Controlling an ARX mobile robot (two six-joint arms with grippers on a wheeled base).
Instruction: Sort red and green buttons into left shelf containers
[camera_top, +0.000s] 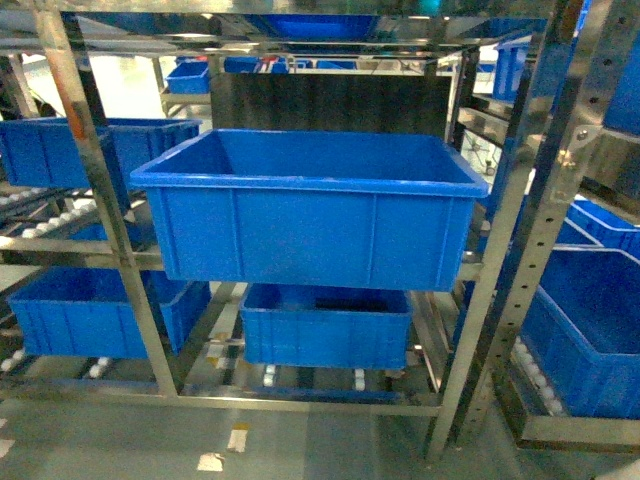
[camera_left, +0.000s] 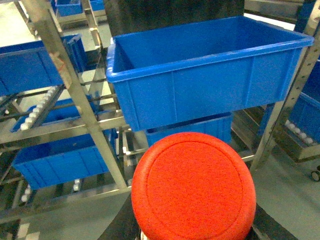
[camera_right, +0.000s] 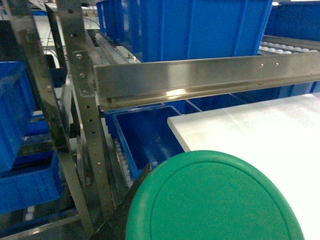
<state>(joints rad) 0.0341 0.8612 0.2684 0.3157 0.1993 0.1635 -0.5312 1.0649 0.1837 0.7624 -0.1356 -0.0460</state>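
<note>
Head view: at least seven blue bins sit on the steel rack (camera_top: 110, 215), with one large open-top blue bin (camera_top: 310, 205) jutting forward at centre and a smaller blue bin (camera_top: 325, 325) below it; no button or gripper shows. Left wrist view: one red button (camera_left: 194, 186), a round glossy cap with a raised rim, fills the lower frame below that large bin's front wall; jaw state cannot be told. Right wrist view: one green button (camera_right: 215, 197), equally round and glossy, sits low beside a white surface (camera_right: 260, 135); jaws unseen.

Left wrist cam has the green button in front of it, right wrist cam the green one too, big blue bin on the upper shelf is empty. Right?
Not quite. The left wrist view shows the red button, not a green one. The green button is in the right wrist view only. The big blue bin on the upper shelf does look empty in the head view.
</note>
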